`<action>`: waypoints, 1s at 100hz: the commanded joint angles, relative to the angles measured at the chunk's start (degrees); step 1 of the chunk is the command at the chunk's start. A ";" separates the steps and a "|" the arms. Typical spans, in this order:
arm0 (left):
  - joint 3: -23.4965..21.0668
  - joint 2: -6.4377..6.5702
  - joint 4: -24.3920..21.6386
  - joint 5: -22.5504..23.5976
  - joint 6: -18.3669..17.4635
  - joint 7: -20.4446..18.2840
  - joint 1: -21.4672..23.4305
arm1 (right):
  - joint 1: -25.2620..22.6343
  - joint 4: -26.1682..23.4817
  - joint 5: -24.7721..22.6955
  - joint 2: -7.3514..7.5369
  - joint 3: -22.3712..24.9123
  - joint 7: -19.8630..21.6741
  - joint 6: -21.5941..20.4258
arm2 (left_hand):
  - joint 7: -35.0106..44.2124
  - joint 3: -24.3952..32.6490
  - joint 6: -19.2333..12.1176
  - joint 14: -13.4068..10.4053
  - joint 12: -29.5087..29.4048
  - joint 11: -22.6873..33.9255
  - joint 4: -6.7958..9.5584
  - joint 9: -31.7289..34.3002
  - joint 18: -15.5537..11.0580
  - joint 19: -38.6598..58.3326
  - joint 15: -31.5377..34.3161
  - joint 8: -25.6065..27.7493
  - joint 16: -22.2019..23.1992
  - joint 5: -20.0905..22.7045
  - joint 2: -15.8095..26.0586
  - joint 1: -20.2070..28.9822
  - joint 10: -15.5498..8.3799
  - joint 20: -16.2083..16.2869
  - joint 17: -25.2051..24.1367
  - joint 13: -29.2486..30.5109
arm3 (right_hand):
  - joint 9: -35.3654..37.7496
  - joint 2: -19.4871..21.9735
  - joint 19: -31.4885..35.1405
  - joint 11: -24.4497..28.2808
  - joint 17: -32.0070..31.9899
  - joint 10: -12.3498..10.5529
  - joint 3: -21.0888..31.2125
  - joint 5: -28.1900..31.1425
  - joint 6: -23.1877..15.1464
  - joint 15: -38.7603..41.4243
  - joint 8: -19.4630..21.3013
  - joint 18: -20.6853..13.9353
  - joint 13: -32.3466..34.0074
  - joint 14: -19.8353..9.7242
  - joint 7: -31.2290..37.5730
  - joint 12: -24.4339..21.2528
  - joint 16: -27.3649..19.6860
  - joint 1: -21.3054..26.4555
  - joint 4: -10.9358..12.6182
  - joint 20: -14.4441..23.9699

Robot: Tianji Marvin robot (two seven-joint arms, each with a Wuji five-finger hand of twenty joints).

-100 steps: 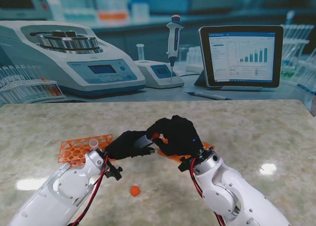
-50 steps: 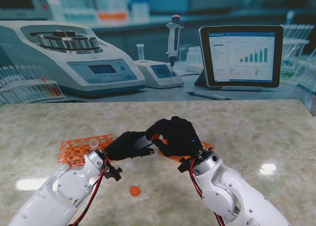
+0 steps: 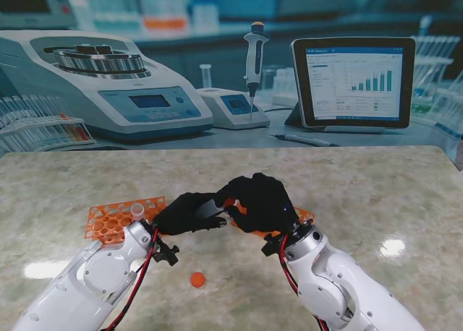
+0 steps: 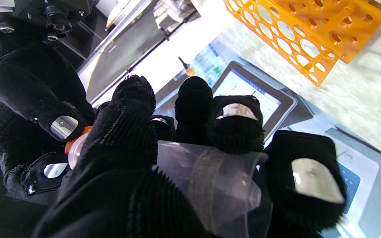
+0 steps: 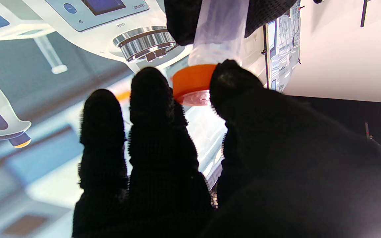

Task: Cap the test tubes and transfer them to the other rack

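Marble table [image 3: 376,194], left hand [image 3: 187,213] gripping test tube [image 4: 210,178], right hand [image 3: 262,201] pinching orange cap [image 5: 192,84]

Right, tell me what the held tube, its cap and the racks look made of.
Tube: clear, slightly frosted plastic by its look; background shows through. Cap: opaque orange plastic, smooth matte. Rack: glossy orange moulded plastic with punched holes. All likely plastic, not certain.

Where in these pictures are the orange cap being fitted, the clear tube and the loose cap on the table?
Orange screw cap [image 5: 190,82]: right wrist view, its side wall.
Clear plastic test tube [image 4: 210,178]: left wrist view, its barrel.
Loose orange cap [image 3: 197,279]: stand view, its top.
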 commanded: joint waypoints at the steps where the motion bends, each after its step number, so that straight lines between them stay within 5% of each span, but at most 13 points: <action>1: 0.00 -0.03 -0.52 0.03 -0.04 0.01 0.07 | -0.69 -0.33 0.11 -0.17 -0.10 -0.04 -0.08 | 0.64 1.58 -2.12 -2.61 0.52 1.00 0.87 1.28 -8.22 10.32 1.10 1.65 0.78 -0.49 2.84 0.71 -1.96 0.61 1.32 4.67 | 5.89 2.52 0.85 7.09 0.24 -10.56 9.54 1.91 1.04 1.70 0.75 -0.94 1.25 -0.36 1.29 1.54 0.33 8.69 3.46 1.10; 100: 0.05 -0.12 -0.77 0.35 -0.35 0.56 0.26 | -1.21 0.65 2.55 -0.70 -0.95 -0.56 -0.76 | 0.72 1.30 -2.27 -2.41 0.57 0.90 0.46 0.89 -8.01 10.14 0.67 1.75 0.99 -0.91 3.27 0.86 -2.07 0.52 1.29 4.60 | 5.97 2.86 0.85 7.25 0.59 -10.45 9.44 2.00 1.02 1.78 0.85 -0.88 1.44 -0.35 1.37 1.62 0.49 8.63 3.55 1.70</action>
